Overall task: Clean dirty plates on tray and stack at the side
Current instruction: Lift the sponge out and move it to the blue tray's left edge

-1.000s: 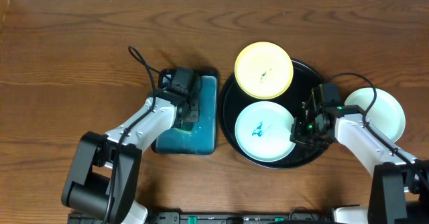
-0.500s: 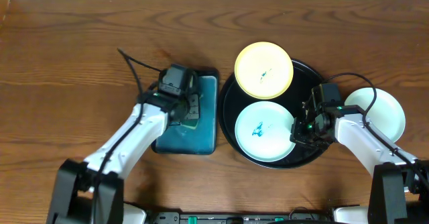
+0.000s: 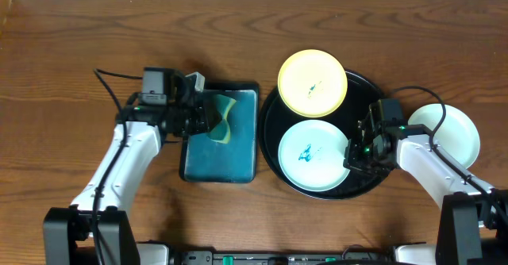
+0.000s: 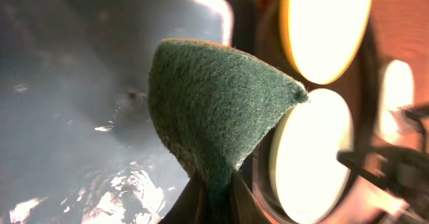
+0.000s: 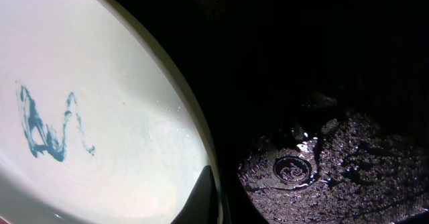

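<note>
1. The left tool (image 3: pixel 208 116) has risen over the teal tray (image 3: pixel 230 160), closed on the green sponge (image 3: pixel 222 119).
2. The right tool (image 3: pixel 357 155) stays at the rim of the smeared plate (image 3: pixel 312 155) in the black tray (image 3: pixel 270 130); it is shut.

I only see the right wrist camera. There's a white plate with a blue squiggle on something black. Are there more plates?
Observer: Yes. A yellow plate shares the black tray with your white plate, and it has a small smear too.
Kid: Is any plate off the tray?
Observer: One pale plate lies on the table, on the tray's right.
Kid: What will wipe mine?
Observer: The left claw holds a green sponge over a teal tray.
</note>
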Motion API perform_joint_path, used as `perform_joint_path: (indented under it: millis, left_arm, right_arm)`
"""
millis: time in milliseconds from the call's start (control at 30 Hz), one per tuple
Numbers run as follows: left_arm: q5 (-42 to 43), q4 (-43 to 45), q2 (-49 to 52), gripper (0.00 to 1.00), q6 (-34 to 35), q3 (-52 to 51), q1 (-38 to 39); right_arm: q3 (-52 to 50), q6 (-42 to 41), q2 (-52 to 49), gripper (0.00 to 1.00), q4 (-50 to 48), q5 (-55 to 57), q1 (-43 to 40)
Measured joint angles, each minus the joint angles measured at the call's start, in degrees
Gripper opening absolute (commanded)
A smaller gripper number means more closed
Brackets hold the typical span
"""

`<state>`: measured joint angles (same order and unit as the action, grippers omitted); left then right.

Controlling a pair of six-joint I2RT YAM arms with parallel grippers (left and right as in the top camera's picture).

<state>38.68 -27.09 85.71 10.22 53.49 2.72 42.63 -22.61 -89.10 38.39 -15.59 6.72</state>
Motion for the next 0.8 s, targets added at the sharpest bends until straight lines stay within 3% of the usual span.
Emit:
perform_joint_path:
  millis: [233, 800]
  left_arm:
    - [6.38, -0.07, 0.0, 0.07, -3.69, 0.0, -1.18]
    - [7.28, 5.46, -3.02, 0.07, -4.94, -0.11, -1.18]
  right_arm:
    - [0.0, 0.0, -0.02, 0.01, 0.2, 0.0, 0.0]
    - [0.0, 0.0, 0.0, 0.01, 0.59, -0.02, 0.0]
